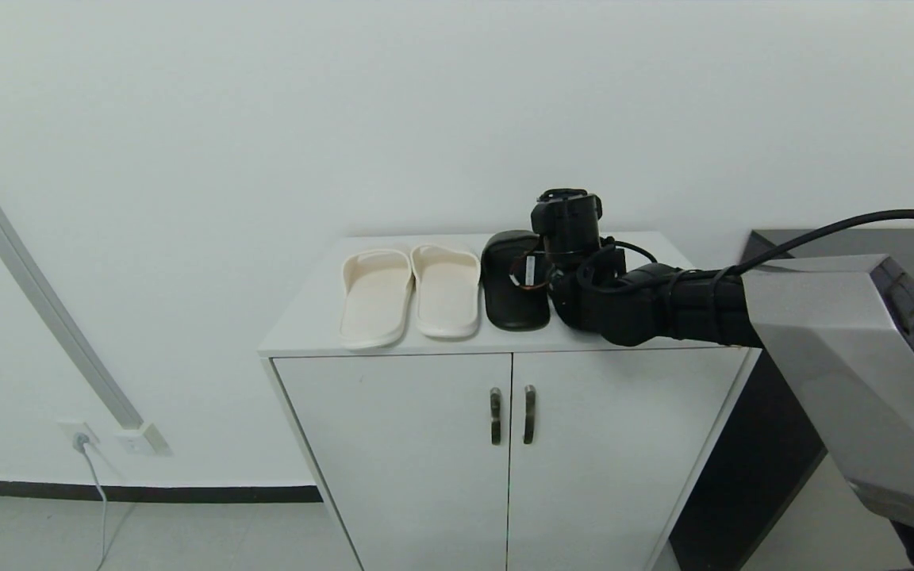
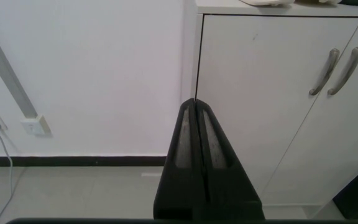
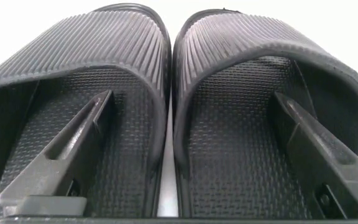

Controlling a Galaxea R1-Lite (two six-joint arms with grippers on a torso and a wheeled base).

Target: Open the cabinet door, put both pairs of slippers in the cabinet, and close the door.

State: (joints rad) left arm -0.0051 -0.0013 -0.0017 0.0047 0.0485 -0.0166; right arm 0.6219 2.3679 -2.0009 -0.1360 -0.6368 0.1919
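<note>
Up on top of the cabinet, the white slippers sit side by side toward the left. The black slippers are just beside them, toward the right. So the right end effector is spread apart over the black pair, with one finger poked under the strap of each slipper. It isn't clamped on anything. Both doors are shut, and the two handles sit next to each other at the middle seam. Meanwhile the left end effector hangs lower down. Its fingers are pressed together, holding nothing, and it points at the cabinet's left front edge without touching it.
</note>
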